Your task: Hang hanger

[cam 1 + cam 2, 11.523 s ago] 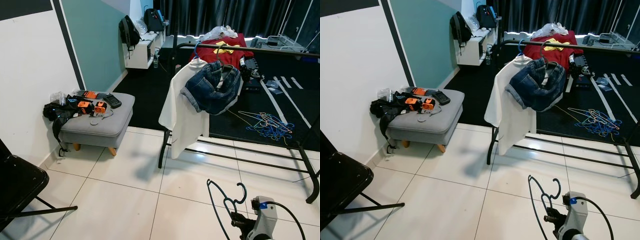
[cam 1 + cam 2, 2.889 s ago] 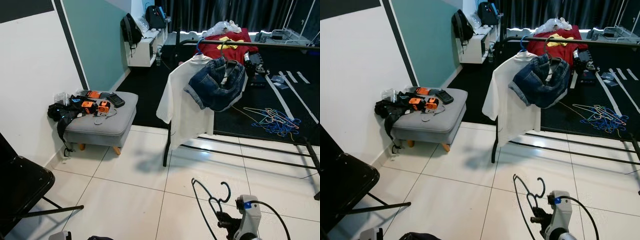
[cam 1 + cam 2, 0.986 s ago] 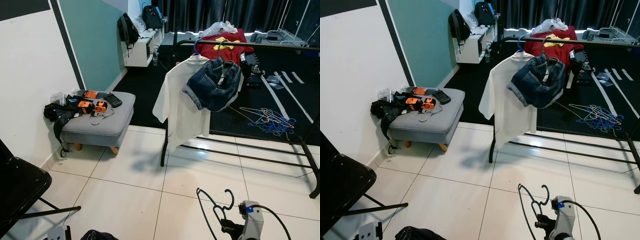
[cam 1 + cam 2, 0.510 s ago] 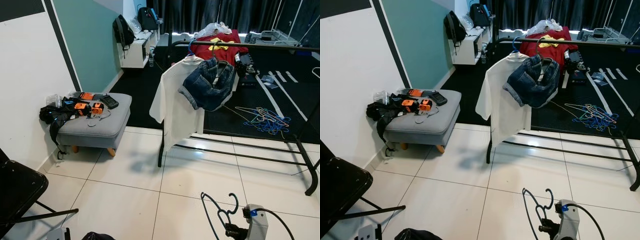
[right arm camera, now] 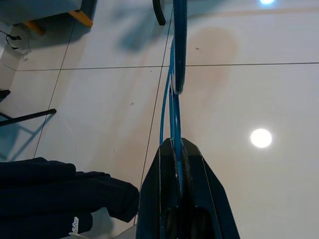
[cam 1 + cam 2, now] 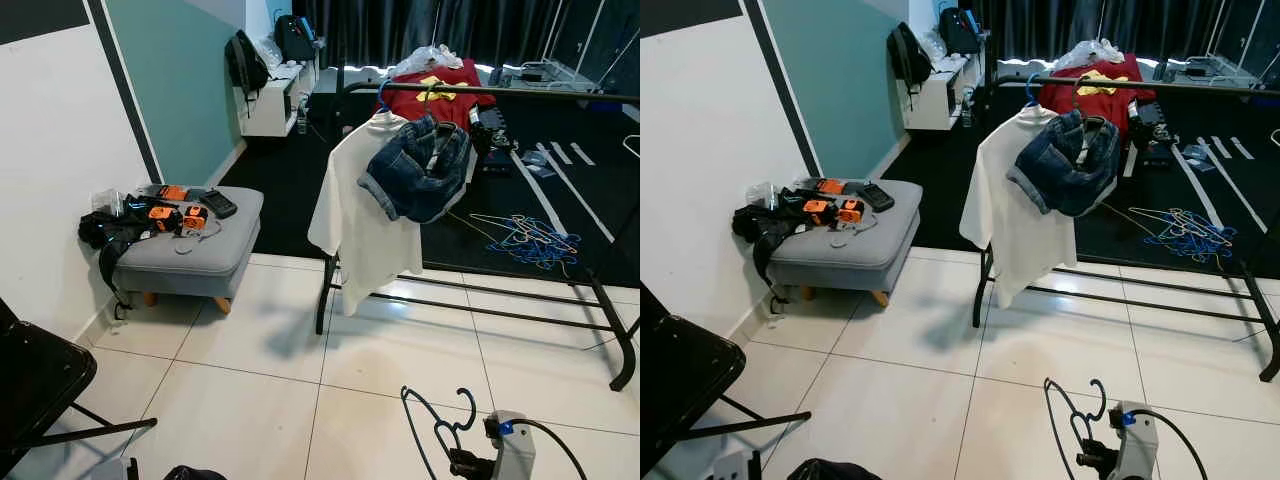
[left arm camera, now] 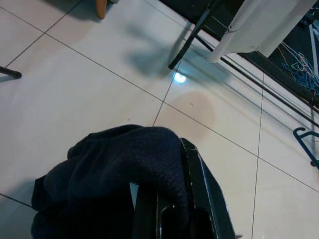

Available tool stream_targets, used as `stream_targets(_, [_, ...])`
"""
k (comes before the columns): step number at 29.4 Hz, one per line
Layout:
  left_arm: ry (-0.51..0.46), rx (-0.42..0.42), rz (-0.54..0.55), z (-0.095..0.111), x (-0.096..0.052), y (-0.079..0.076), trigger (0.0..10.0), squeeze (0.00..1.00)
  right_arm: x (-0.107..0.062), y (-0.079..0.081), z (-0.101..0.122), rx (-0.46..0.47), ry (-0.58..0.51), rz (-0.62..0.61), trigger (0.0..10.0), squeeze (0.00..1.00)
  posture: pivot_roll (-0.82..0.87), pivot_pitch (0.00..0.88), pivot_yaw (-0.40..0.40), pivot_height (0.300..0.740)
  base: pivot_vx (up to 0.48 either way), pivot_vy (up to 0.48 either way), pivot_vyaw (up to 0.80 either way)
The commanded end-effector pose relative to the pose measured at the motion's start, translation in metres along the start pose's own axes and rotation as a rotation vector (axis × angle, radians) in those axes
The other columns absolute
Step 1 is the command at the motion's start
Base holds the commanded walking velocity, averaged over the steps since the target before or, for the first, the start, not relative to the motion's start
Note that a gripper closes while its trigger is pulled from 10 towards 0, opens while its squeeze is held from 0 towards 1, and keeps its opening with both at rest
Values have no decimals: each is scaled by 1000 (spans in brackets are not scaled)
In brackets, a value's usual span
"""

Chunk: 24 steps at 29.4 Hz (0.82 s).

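A blue wire hanger (image 6: 440, 428) stands upright low at the right, over the white tiles. My right gripper (image 5: 175, 149) is shut on its lower wire, and the hook (image 5: 177, 45) points away from the wrist. My left gripper (image 7: 172, 199) is shut on a dark navy knitted garment (image 7: 119, 169), which drapes over its fingers and shows at the bottom left (image 6: 825, 468). Ahead stands a black clothes rack (image 6: 520, 93). On its rail hang a white shirt (image 6: 365, 215) and blue jeans (image 6: 415, 170).
A grey ottoman (image 6: 195, 255) with tools and straps stands at the left wall. A black folding chair (image 6: 35, 380) is near my left. The rack's low bars (image 6: 480, 310) cross the floor. Loose hangers (image 6: 530, 235) lie on the dark carpet beyond.
The whole view has swayed a little as I move. The hanger stays in my right gripper, and the dark garment has come into sight at the bottom left since the earliest frames.
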<state>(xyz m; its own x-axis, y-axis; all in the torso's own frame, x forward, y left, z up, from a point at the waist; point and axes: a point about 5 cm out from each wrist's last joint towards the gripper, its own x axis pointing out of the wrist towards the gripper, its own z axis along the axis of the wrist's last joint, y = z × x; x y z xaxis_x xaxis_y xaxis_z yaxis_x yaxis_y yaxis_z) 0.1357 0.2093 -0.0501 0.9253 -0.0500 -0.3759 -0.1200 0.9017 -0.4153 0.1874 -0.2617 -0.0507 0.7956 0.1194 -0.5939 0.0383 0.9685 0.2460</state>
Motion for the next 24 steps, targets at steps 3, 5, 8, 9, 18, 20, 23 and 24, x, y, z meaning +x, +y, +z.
stream_targets(3, [-24,8,-3,6,0,1,10000,0,1,3,0,6,-13,11,10000,0,-110,0,29,740,0,0,0])
stream_targets(5, [-24,8,-2,6,0,1,10000,0,1,3,0,6,-13,11,10000,0,-110,0,29,740,0,0,0])
stream_targets(8, [-24,7,-2,6,-1,1,10000,0,1,3,0,6,-15,13,10000,0,-110,0,28,740,0,0,0])
stream_targets(9, [-24,7,-2,6,-1,1,10000,0,1,3,0,5,-15,15,10000,0,-110,0,28,740,0,0,0])
stream_targets(18, [-24,7,-3,7,-1,0,10000,0,4,9,4,-2,-39,35,10000,0,-104,0,24,740,0,0,0])
stream_targets(20, [-25,7,-2,8,-1,0,10000,0,5,9,5,-3,-42,39,10000,0,-100,0,21,740,0,0,0])
stream_targets(23, [-27,7,-2,8,0,-1,10000,0,6,10,8,-5,-48,46,10000,0,-101,0,19,740,0,0,0])
stream_targets(24, [-27,7,-2,8,0,-1,10000,0,6,10,8,-5,-48,46,10000,0,-101,0,19,740,0,0,0])
